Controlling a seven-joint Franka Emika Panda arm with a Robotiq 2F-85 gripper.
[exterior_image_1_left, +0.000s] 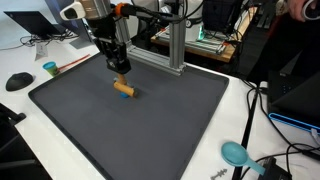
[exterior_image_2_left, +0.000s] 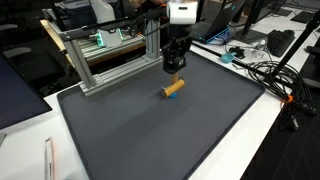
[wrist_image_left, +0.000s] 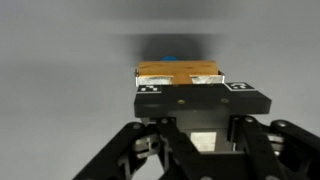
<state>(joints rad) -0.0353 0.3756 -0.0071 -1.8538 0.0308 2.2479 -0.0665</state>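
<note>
While jaws grip, orange roller (exterior_image_1_left: 123, 90) between

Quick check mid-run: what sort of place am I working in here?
Probably a robotics lab or office workbench: an aluminium frame stands by the dark mat, loose cables trail over the white table, and a computer mouse lies nearby.

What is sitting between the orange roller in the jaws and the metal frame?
Nothing: only bare dark mat lies between orange roller and metal frame, in both exterior views.
</note>
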